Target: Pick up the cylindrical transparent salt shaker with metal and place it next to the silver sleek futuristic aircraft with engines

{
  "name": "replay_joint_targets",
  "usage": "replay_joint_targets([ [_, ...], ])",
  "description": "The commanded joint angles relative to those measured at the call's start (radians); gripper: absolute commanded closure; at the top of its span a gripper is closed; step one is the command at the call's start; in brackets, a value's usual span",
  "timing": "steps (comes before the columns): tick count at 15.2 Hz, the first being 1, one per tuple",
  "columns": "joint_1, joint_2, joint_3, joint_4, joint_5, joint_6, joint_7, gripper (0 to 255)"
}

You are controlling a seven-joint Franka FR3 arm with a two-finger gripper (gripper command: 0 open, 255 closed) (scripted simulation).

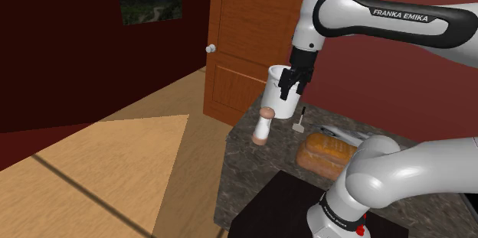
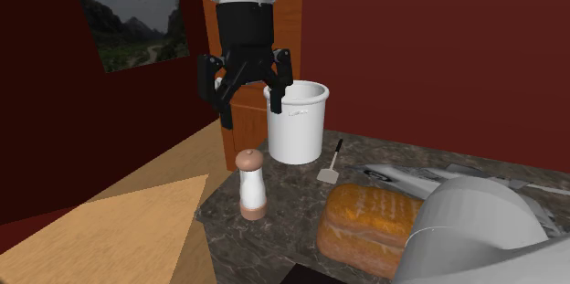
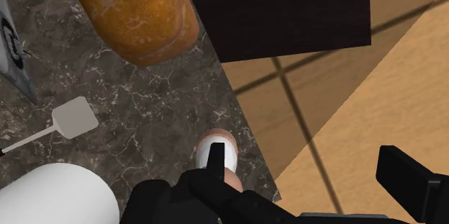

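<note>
My gripper (image 2: 251, 109) hangs in the air with its fingers spread wide and nothing between them. In the wrist view (image 3: 313, 172) one finger crosses in front of the salt shaker (image 3: 229, 154) below, while the other sits out over the wooden floor (image 3: 374, 100).

The salt shaker (image 2: 250, 184) stands upright on the dark stone countertop (image 2: 292, 202), close to the edge that borders the floor. It has a white body, a brown cap and a brown base, and I am above it, not touching it.

Just beyond it, near the countertop's far corner by the door, stands a white jar (image 2: 296, 122), open at the top. A small spatula (image 2: 331, 168) lies flat beside the jar, further in from the edge.

A loaf of bread (image 2: 370, 223) lies toward the end of the countertop where my stand (image 1: 283, 206) is, apart from the shaker.

The silver aircraft (image 2: 420, 180) lies along the countertop's edge by the red wall, past the spatula and the loaf, well apart from the shaker.

Behind the countertop is a wooden door (image 1: 245, 30), and a landscape picture (image 2: 128, 25) hangs on the dark red wall.
</note>
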Motion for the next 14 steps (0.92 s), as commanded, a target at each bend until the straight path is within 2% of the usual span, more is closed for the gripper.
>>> replay_joint_targets([
  [1, 0.0, 0.0, 0.0, 0.0, 0.0, 0.0, 0.0, 0],
  [8, -0.013, 0.175, 0.007, -0.055, -0.101, 0.252, -0.036, 0],
  [14, -0.037, 0.367, 0.011, -0.047, -0.2, 0.458, -0.038, 0],
])
